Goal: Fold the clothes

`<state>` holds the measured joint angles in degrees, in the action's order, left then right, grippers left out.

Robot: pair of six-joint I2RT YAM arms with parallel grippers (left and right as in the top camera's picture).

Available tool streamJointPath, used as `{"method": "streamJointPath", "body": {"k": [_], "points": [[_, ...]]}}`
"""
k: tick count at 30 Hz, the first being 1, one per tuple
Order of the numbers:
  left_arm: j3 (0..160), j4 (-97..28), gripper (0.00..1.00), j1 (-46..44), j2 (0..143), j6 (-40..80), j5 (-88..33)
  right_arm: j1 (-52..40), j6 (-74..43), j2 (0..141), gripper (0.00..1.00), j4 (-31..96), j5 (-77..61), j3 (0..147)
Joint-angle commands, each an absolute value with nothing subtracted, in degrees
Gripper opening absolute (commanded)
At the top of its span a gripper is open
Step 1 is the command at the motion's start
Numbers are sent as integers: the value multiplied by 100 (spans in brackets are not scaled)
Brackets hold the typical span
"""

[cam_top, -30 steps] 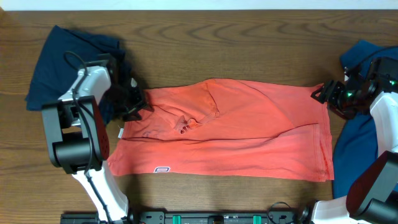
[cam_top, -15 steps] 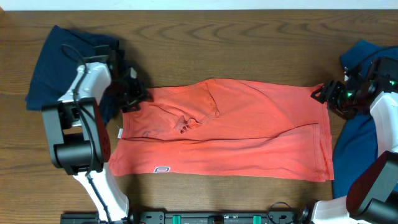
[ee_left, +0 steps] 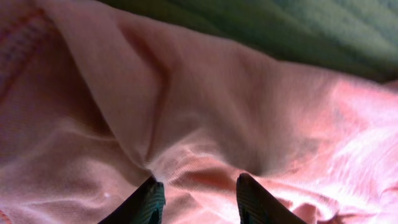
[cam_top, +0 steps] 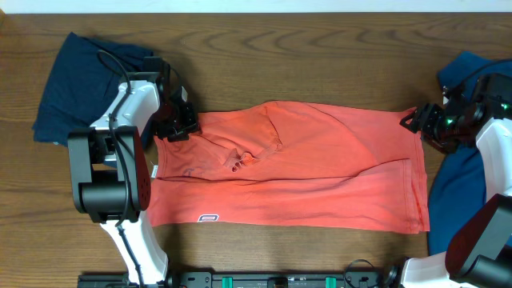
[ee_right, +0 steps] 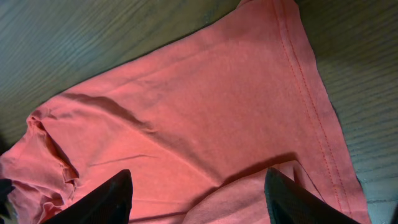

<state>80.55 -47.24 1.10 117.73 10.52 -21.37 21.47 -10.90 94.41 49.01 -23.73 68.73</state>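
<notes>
A coral-red T-shirt (cam_top: 320, 172) lies spread across the middle of the table, wrinkled at its left end. My left gripper (cam_top: 182, 126) sits at the shirt's upper-left corner; in the left wrist view its fingers (ee_left: 200, 199) are open, pressed low over bunched red cloth (ee_left: 186, 112). My right gripper (cam_top: 414, 120) hovers at the shirt's upper-right corner; in the right wrist view its fingers (ee_right: 202, 199) are open wide above the flat red cloth (ee_right: 199, 106) and its stitched hem.
A dark blue garment (cam_top: 76, 76) lies crumpled at the far left behind the left arm. Another blue garment (cam_top: 458, 184) lies at the right edge under the right arm. Bare wooden table (cam_top: 320, 56) shows behind the shirt.
My left gripper has moved up and to the right, from the shirt's left edge to its upper-left corner. The right arm has not moved.
</notes>
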Motion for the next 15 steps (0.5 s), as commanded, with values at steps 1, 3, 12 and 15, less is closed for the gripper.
{"method": "streamJointPath", "body": {"k": [1,3,12,15], "points": [[7992,-4674,39,115,11692,1131,-2029,2108,-1061,9452,66,4908,-2377,6899],[7992,-4659,39,115,11692,1131,-2029,2108,-1061,9452,66,4910,-2377,6899],[7972,-4512,6,117,11695,1177,-2086,2108,-1061,9452,66,4910,-2379,6899],[7996,-4528,6,200,11690,1201,-2357,2108,-1061,9452,66,4910,-2379,6899]]}}
